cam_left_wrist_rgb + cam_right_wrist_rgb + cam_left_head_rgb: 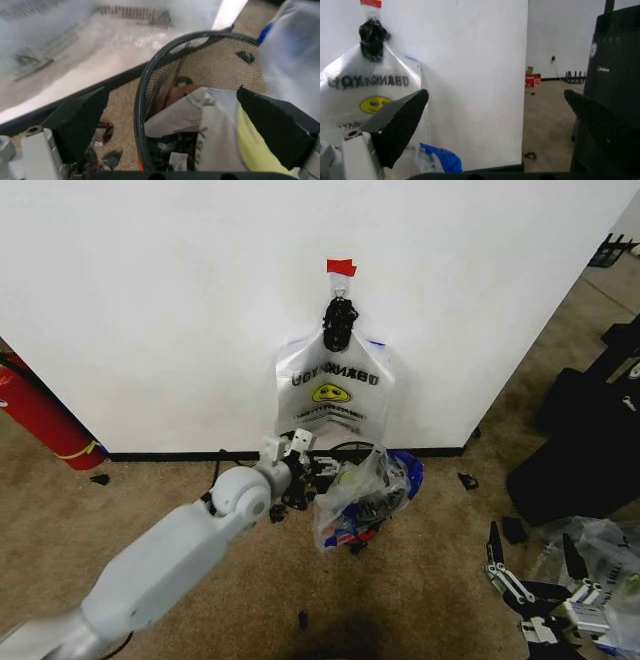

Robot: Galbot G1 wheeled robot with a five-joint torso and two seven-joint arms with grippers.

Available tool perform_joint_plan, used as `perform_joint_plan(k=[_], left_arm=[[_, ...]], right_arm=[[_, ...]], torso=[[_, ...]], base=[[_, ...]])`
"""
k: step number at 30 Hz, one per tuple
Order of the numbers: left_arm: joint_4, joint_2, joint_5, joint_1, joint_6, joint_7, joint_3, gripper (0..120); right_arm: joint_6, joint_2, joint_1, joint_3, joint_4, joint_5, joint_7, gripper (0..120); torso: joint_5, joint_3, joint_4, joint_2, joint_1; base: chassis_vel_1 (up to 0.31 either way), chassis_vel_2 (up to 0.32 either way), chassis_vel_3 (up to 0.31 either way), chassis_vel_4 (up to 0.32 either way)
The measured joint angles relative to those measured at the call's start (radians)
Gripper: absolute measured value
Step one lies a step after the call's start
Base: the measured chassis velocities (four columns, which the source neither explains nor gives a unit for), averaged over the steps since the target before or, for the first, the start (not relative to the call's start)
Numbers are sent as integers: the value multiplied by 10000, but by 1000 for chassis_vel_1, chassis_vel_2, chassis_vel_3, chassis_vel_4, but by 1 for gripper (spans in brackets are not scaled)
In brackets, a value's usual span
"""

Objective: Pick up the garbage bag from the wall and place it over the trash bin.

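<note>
While the garbage bag [334, 390] hangs flat against the white wall [150, 300] from a hook marked with red tape [341, 267], its black-wrapped neck gathered at the top and its yellow smiley face and lettering facing outward, the left gripper [305, 470] sits just by its lower edge, above the rim of the trash bin. That left gripper has its fingers spread apart and holds nothing; its wrist view looks between them straight into the trash bin [150, 86], whose black rim and dark mesh wall lie just ahead, with crumpled paper and plastic inside. In the head view the bin stands on the brown carpet [150, 510] directly under the hanging bag, mostly hidden by a clear plastic sack [365, 490] bulging over it. The right gripper [532, 568] waits low at the robot's right side, well apart from the bag, its black fingers also spread wide and empty; its wrist view shows the bag up on the wall beyond one finger. A red cylinder [40, 415] leans at the far left by the wall.
</note>
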Motion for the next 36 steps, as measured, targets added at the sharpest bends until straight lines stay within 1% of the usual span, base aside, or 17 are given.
perform_joint_plan(k=[2, 4, 7, 9, 10, 11, 15, 16, 19, 20, 22, 23, 25, 28, 29, 32, 36], left_arm=[[468, -245, -72, -219, 80, 149, 94, 98], [563, -301, -79, -258, 86, 179, 121, 98], [1185, -692, -124, -421, 74, 187, 262, 88], [1301, -761, -214, -441, 71, 159, 260, 82], [1301, -761, -214, -441, 71, 159, 260, 82], [1366, -772, -323, -450, 92, 133, 252, 75], [1388, -779, -682, -484, 278, -62, 208, 58], [1388, -779, -682, -484, 278, -62, 208, 58], [1405, -881, -1012, -557, 474, -349, 143, 49], [1469, -919, -1070, -601, 519, -424, 146, 42], [1567, -953, -1080, -659, 538, -469, 180, 34], [1567, -953, -1080, -659, 538, -469, 180, 34], [1684, -1008, -1080, -712, 540, -512, 210, 27], [1890, -1125, -1060, -761, 505, -611, 217, 12], [1890, -1125, -1060, -761, 505, -611, 217, 12], [1925, -1157, -1056, -749, 453, -743, 214, 3], [1862, -1148, -1094, -626, 387, -1035, 161, 3]], right_arm=[[23, -5, -5, 63, -42, 6, 50, 100], [28, -6, -9, 69, -59, 6, 56, 100], [146, 12, -57, 14, -255, -48, 75, 100], [158, 42, -58, -18, -296, -68, 82, 100], [158, 42, -58, -18, -296, -68, 82, 100], [160, 62, -46, -37, -331, -76, 103, 100], [159, 23, 23, -31, -430, -74, 162, 100], [159, 23, 23, -31, -430, -74, 162, 100], [147, 14, 82, -46, -499, -78, 174, 100], [140, 20, 98, -72, -511, -91, 174, 100], [129, 24, 104, -91, -511, -97, 174, 100], [129, 24, 104, -91, -511, -97, 174, 100], [121, 25, 112, -90, -503, -99, 174, 100], [85, 15, 125, -74, -496, -99, 177, 100], [85, 15, 125, -74, -496, -99, 177, 100], [52, 2, 161, -72, -511, -84, 184, 100], [19, -11, 218, -71, -546, -77, 195, 100]], torso=[[1, 0, 0, 0, 0], [1, 0, 0, 0, 0], [1, 0, -2, 0, 0], [1, 0, -2, 0, 0], [1, 0, -2, 0, 0], [2, 0, -1, 0, 0], [1, -1, 3, 0, 0], [1, -1, 3, 0, 0], [2, -2, 0, 0, 0], [1, -2, -2, 0, 0], [2, -2, 0, 0, 0], [2, -2, 0, 0, 0], [1, -1, 1, 0, 0], [1, -2, 0, 0, 0], [1, -2, 0, 0, 0], [0, -2, -1, 0, 0], [0, -2, -1, 0, 0]], base=[[0, 0, 0, 0], [0, 0, 0, 0], [0, 0, 0, 0], [0, 0, 0, 0], [0, 0, 0, 0], [0, 0, 0, 0], [0, 0, 0, 0], [0, 0, 0, 0], [0, 0, 0, 0], [0, 0, 0, 0], [0, 0, 0, 0], [0, 0, 0, 0], [0, 0, 0, 0], [0, 0, 0, 0], [0, 0, 0, 0], [0, 0, 0, 0], [0, 0, 0, 0]])
